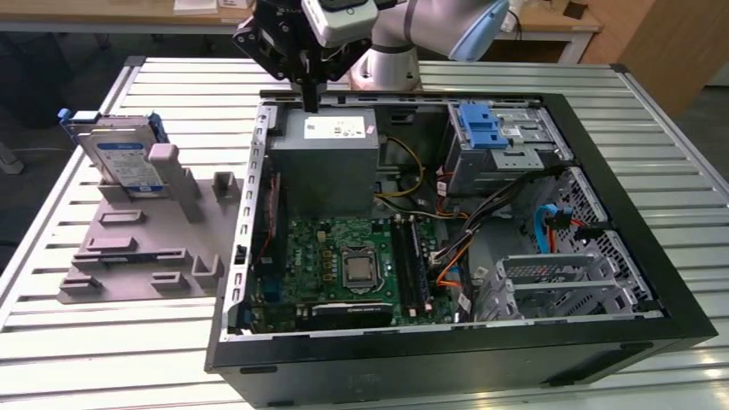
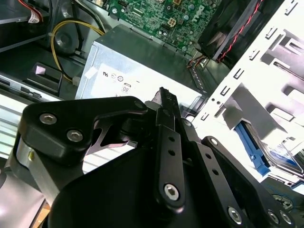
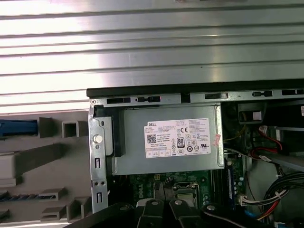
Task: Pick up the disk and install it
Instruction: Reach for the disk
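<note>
Disk (image 1: 119, 158): silver, white-and-blue label, blue carrier. Power supply box (image 1: 324, 166): grey, white sticker. Motherboard (image 1: 330, 256): green.

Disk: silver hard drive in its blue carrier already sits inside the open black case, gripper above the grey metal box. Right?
No. The exterior view shows the flat silver hard drive in its blue plastic carrier standing upright in the grey slotted fixture, outside the open black computer case, on that view's left. The gripper is above the grey metal box, as said.

Our exterior view overlooks the whole computer case (image 1: 456, 363); both wrist views face its power supply (image 2: 142, 66) (image 3: 168, 140) from close.
</note>
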`<state>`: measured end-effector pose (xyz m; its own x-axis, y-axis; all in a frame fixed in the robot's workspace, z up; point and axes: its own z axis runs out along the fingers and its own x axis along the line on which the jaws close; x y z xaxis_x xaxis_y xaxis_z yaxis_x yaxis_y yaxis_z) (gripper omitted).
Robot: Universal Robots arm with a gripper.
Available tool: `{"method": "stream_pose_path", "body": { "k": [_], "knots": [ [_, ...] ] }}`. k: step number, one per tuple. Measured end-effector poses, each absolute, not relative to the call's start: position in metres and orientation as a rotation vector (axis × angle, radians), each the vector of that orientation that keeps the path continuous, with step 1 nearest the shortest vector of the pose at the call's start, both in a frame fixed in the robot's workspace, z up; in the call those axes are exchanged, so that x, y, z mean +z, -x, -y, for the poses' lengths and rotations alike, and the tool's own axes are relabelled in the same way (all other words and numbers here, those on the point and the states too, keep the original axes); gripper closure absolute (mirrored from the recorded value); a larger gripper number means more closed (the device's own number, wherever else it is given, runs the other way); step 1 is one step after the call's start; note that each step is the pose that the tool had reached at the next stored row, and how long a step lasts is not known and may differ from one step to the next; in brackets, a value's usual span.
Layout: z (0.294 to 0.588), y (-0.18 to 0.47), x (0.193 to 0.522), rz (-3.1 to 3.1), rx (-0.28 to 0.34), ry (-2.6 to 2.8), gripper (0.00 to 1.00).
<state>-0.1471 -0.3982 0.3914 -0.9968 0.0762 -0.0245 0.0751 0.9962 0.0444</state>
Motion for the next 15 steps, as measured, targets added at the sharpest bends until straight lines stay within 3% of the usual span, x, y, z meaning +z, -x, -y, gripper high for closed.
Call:
{"method": "stream_pose_path", "body": {
  "k": [15],
  "knots": [
    [0.3973, 0.1534, 0.3908, -3.112, 0.068, -0.118, 0.89]
  ]
}}
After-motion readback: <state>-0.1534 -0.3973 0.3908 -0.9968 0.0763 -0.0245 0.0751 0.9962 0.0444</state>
